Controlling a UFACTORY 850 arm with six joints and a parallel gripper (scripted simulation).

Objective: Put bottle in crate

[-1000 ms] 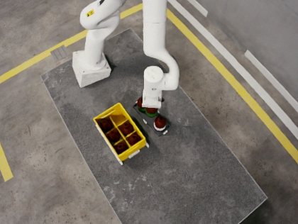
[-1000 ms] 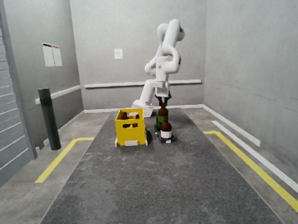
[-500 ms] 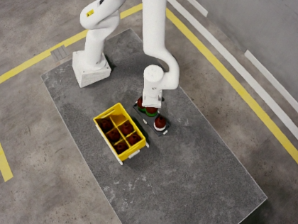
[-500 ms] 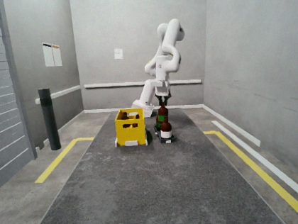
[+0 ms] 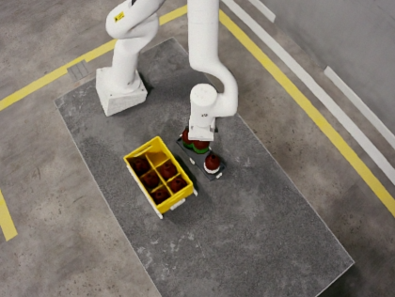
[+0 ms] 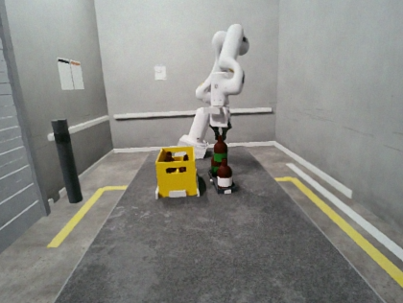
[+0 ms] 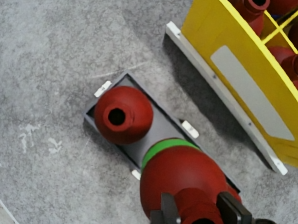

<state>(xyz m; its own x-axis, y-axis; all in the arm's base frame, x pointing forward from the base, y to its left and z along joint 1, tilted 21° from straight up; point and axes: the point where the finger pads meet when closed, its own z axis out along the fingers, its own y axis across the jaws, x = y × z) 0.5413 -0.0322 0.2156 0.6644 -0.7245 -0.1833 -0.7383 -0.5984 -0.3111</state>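
My gripper is shut on the neck of a brown bottle with a green label (image 7: 181, 183). It holds the bottle upright, a little above the dark tray (image 7: 140, 136). The top and exterior views also show the held bottle (image 6: 220, 151) and the gripper (image 6: 220, 135) above it. A brown bottle with a white label (image 5: 213, 163) stands on the tray's near end (image 6: 224, 175). The yellow crate (image 5: 159, 175) stands just left of the tray and holds several bottles. Its one empty slot (image 5: 157, 157) is at the far corner, towards the tray.
The robot's white base (image 5: 119, 89) stands behind the crate. A black bollard (image 6: 67, 160) stands at the left wall. Yellow floor lines (image 6: 345, 225) run beside the grey mat. The crate's side wall (image 7: 253, 56) is close to the held bottle.
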